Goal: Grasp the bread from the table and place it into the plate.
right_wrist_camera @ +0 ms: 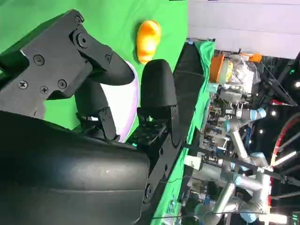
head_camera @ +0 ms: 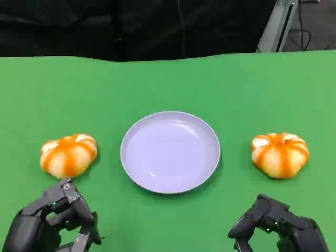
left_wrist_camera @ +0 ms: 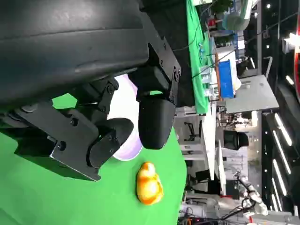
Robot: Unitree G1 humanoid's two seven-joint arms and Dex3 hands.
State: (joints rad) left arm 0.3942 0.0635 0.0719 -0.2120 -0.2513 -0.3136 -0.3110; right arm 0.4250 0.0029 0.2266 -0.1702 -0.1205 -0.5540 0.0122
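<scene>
Two round breads, orange-striped over pale crust, were noted on the green desk (head_camera: 168, 84): left bread (head_camera: 69, 155) and right bread (head_camera: 280, 154), one either side of a single empty lavender plate (head_camera: 170, 151). Left hand (head_camera: 52, 223) and right hand (head_camera: 275, 226) were held near, fingers nearly closed, nothing gripped.

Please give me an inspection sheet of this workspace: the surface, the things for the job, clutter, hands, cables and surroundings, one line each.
Surface: green table cloth, flat.
Job's things: empty lavender plate at centre; one bread to its left, another bread to its right, both apart from the plate.
Clutter: nothing seen.
Hands: left hand near the left bread, holds nothing; right hand near the table's front edge, holds nothing; fingers nearly closed.
Cables: nothing seen on the table.
Surroundings: dark backdrop behind the table; lab equipment in the right wrist view.
</scene>
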